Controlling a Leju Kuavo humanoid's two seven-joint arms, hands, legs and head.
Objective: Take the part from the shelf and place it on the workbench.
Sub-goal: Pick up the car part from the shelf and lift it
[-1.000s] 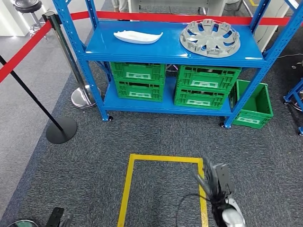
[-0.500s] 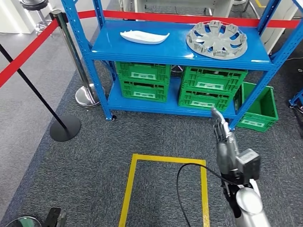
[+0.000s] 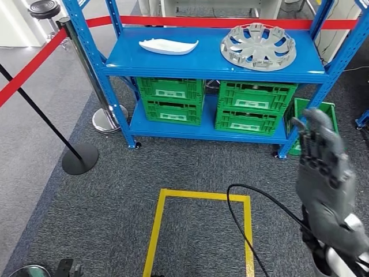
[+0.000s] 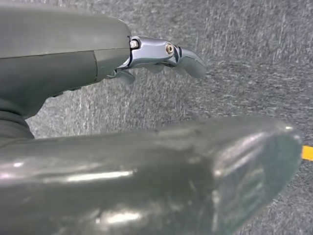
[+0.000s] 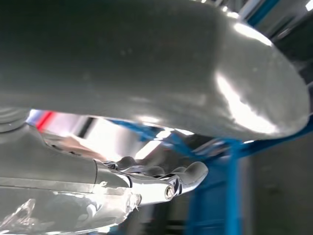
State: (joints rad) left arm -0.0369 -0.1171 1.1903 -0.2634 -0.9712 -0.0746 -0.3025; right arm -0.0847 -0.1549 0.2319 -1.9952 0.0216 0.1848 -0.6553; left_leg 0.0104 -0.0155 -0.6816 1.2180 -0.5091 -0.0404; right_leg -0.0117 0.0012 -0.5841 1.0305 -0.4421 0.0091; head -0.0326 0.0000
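Right hand risen; hubcap well apart.

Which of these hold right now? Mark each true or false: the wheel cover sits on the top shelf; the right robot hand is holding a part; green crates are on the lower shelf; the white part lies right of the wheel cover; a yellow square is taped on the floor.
1. The wheel cover sits on the top shelf. True.
2. The right robot hand is holding a part. False: it is raised in front of the shelf, holding nothing.
3. Green crates are on the lower shelf. True.
4. The white part lies right of the wheel cover. False: it lies to its left.
5. A yellow square is taped on the floor. True.
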